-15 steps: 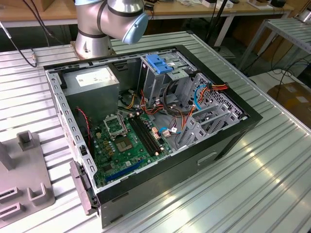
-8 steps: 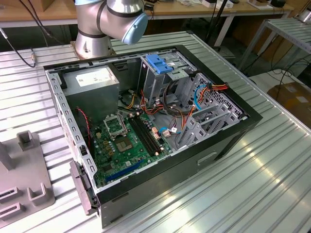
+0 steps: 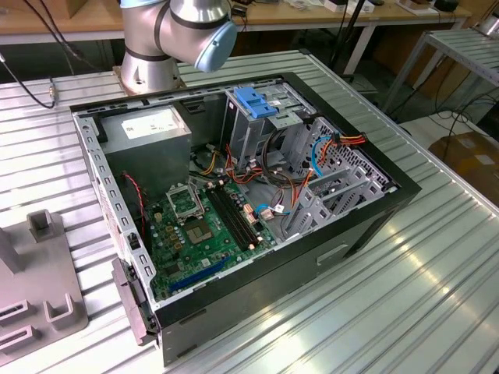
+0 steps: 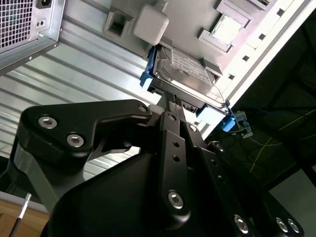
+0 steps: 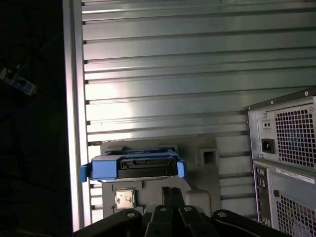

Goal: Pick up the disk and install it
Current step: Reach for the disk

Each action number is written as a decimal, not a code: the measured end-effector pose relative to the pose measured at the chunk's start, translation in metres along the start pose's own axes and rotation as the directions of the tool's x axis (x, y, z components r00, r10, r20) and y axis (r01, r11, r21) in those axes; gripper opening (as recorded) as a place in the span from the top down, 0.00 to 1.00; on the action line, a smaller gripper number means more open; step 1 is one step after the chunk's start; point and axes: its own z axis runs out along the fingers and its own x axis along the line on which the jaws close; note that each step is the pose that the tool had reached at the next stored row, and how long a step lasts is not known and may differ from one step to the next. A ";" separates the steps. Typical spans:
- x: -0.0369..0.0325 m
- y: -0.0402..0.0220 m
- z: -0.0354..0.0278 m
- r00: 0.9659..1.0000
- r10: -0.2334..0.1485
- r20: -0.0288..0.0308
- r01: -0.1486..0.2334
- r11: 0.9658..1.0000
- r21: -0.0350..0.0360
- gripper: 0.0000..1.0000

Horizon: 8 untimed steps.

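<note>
Disk (image 5: 133,165) unpicked, resting in grey holder (image 5: 195,148) on desk (image 5: 163,74). Gripper (image 4: 171,98) well above it, jaws pressed together, empty. Pickup and install both remain.

Arm (image 3: 178,27), top of the exterior view, left of centre: smooth silver-grey metal tube sections with rounded joint housings. One joint carries a round light-blue end cap (image 3: 215,45). The lowest section widens into a round silver base (image 3: 143,75) with small dark bolt holes around its flange.

Gripper (image 4: 171,97) (image 5: 172,189), in both wrist views: matte black throughout, no markings seen. The body is a broad, rounded block. Flat black link bars (image 4: 98,121) with rounded ends run out from it. Silver socket-head screws (image 4: 175,198) sit at the link pivots, singly and in pairs. Fingers (image 5: 166,193) are narrow black bars with squared tips.
</note>
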 end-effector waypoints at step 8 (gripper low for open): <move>0.0207 -0.0003 -0.0005 1.000 0.000 0.000 0.000 1.000 0.000 0.90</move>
